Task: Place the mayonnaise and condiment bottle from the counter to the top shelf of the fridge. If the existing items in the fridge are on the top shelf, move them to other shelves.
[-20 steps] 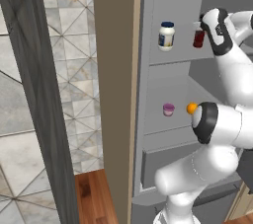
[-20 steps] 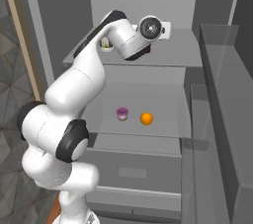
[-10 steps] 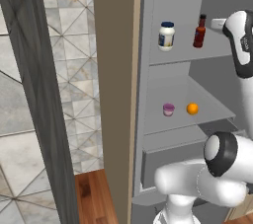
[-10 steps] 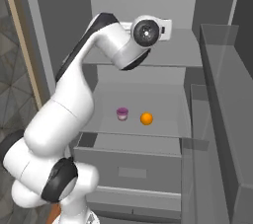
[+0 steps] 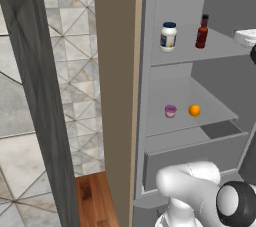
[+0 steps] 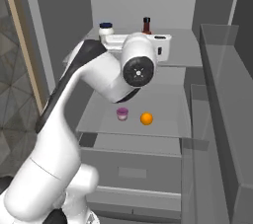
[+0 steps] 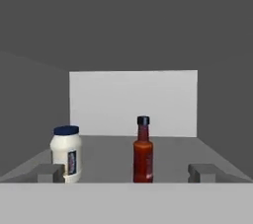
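Fridge (image 5: 220, 1), grey, open, shelves exposed.

Top shelf (image 5: 220, 51): two items, both upright, standing apart.
- Mayonnaise (image 5: 168, 36), white jar, dark blue lid. In the hand view it stands at 8 o'clock.
- Condiment bottle (image 5: 202, 31), red-brown, black cap, at 3 o'clock of the jar in the left base view; near centre in the hand view.

Shelf below (image 5: 165, 123): two items, near each other, not touching.
- Pink-purple cup (image 5: 170, 111).
- Orange fruit (image 5: 194, 110), at 3 o'clock of the cup.

Grey drawer (image 6: 133, 171) beneath that shelf.

Gripper (image 7: 126, 173): jaws spread wide, nothing between them; fingertips (image 7: 49, 173) low at either side of the hand view, facing the two items on the top shelf from in front and clear of both.
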{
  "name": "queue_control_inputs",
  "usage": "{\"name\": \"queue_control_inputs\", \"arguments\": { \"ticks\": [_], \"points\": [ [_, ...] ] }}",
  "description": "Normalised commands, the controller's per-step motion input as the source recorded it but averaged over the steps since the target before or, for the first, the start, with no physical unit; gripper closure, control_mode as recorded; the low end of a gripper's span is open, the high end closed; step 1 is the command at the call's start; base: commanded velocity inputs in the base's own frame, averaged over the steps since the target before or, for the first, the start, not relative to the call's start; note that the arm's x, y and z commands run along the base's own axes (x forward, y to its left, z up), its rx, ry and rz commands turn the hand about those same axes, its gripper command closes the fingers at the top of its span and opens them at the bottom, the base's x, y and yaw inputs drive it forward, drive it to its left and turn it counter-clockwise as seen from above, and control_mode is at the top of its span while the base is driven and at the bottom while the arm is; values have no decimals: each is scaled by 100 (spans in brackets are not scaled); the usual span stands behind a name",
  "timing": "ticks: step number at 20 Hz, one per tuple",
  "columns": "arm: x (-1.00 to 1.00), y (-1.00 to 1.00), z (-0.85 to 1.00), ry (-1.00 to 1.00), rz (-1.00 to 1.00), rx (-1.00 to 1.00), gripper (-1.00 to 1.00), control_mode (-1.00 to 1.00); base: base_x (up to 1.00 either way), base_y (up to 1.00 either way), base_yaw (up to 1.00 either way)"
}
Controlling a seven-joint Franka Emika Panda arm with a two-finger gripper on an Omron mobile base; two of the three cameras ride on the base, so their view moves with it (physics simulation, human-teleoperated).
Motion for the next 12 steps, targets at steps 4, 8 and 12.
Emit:
{"name": "queue_control_inputs", "arguments": {
  "ticks": [4, 8, 12],
  "points": [
    [-100, 0, -48, -11, 0, 0, -100, -100, 0, 0, 0],
    [-100, 22, -47, -6, 0, -4, -100, -100, 0, 0, 0],
    [-100, 77, -34, -9, 0, -16, -100, -100, 0, 0, 0]
  ]
}}
